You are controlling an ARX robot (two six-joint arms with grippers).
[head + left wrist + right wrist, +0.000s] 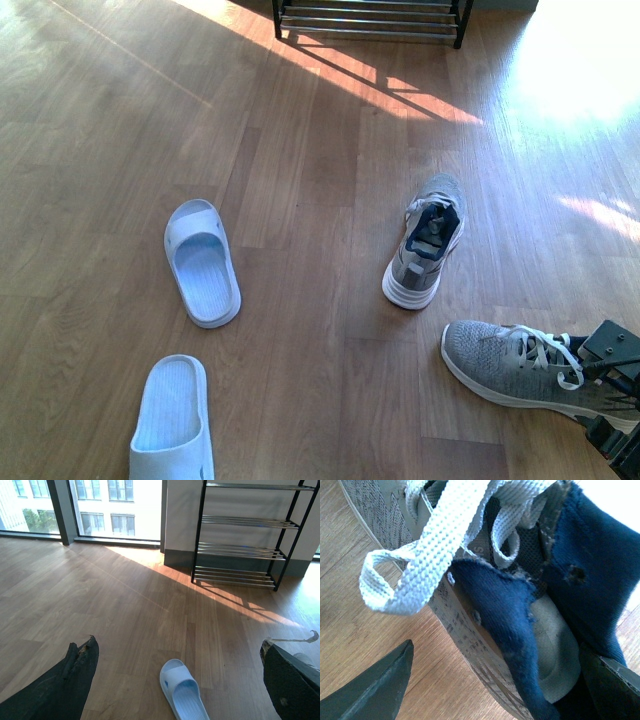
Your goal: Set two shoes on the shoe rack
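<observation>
While the black-framed, silver-rod shoe rack (370,20) stands at the wooden floor's (300,150) far edge, one grey knit white-soled sneaker (425,245) sits mid-floor. The nearer sneaker (510,365) lies toward the right edge. Pale blue rubber slides (203,262) lie left. Right pincer (505,652) wide, straddling the nearer sneaker's navy collar. Left pincer (178,644) wide, empty.

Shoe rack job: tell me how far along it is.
Done: nothing; the shoe rack shows only bare shelves. In hand: the open right hand straddles the collar of the near grey sneaker, unlifted. Left: grasping, then racking two shoes.
</observation>
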